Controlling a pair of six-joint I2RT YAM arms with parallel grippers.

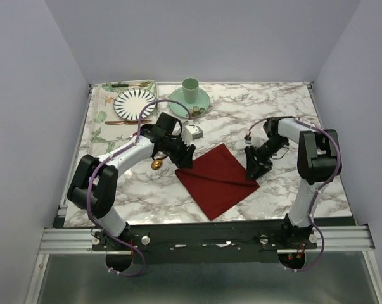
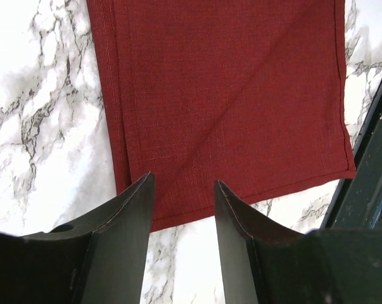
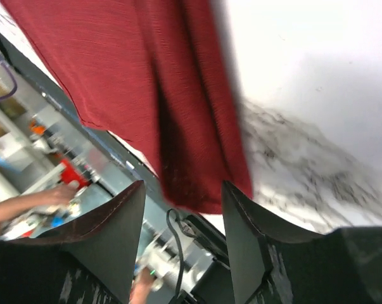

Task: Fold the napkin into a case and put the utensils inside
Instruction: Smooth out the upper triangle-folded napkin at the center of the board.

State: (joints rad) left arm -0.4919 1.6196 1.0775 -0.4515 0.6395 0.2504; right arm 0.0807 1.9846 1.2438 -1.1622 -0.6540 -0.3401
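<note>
Directly below left hand [image 2: 183, 182], the napkin [image 2: 222, 95].

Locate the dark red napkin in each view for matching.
Top external: napkin lies as a diamond near the picture's centre.
Left wrist: napkin fills the upper middle.
Right wrist: napkin spans upper left to centre.
Shared landmark: marble tabletop bordering the napkin.

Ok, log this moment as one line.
napkin: spread as a square | left pincer: open over its edge | right pincer: open at its corner
</note>
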